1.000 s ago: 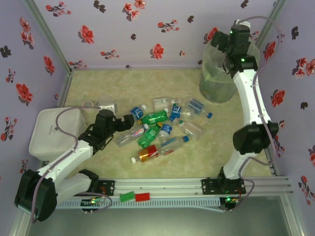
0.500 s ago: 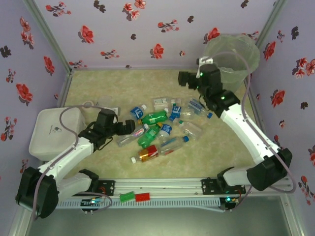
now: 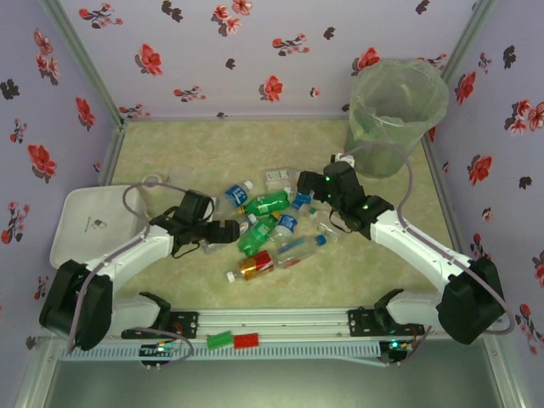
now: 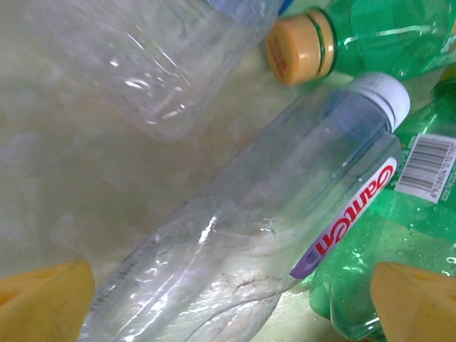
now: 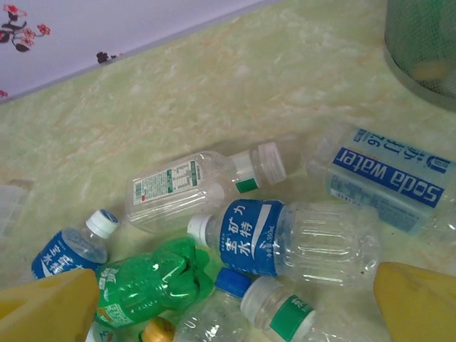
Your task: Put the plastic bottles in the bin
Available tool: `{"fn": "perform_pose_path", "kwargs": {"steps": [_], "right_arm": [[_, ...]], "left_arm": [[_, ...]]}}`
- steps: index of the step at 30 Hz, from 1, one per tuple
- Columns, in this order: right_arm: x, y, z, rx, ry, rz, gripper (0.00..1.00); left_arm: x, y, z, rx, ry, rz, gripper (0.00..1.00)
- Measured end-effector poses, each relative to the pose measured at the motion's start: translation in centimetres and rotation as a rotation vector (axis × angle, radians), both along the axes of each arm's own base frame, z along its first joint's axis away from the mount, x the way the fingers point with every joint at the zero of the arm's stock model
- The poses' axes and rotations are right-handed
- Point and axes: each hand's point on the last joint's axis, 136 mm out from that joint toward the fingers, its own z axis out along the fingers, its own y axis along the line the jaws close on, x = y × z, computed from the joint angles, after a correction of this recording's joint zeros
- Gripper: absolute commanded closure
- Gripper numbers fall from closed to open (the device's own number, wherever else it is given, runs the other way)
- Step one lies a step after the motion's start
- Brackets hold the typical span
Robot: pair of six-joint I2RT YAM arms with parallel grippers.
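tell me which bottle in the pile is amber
The amber bottle at the pile's near edge: the only orange-brown one, with a red label; the rest are clear or green.

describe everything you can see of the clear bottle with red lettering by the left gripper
The clear bottle is thin see-through plastic, seemingly empty and slightly dented, with a white cap and a red-lettered label. It lies on its side on the table, against a green bottle, its body between the fingertips of the open left gripper.
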Motion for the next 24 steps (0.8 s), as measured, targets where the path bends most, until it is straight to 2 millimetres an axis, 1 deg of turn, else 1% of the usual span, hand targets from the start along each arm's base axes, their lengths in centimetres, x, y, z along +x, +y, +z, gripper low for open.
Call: {"fn": "perform_pose_path", "kwargs": {"steps": [6, 12, 18, 24], "right_arm": [[0.7, 0.3, 1.2, 0.041, -0.045, -0.013, 0.00], [0.9, 0.5, 1.5, 0.064, -0.060, -0.022, 0.00], [0.9, 0.4, 1.0, 0.073, -0.056, -0.028, 0.00], [0.9, 0.3, 1.0, 0.070, -0.060, -0.035, 0.00]], "left_arm": [[-0.8, -0.5, -0.8, 0.024, 0.053, -0.032, 0.05], [-1.6, -1.1, -1.2, 0.043, 0.086, -0.060, 0.10], [-2.3, -0.8, -2.3, 0.072, 0.136, -0.058, 0.10], [-2.6, -0.3, -3.4, 0.115, 0.172, -0.050, 0.09]]}}
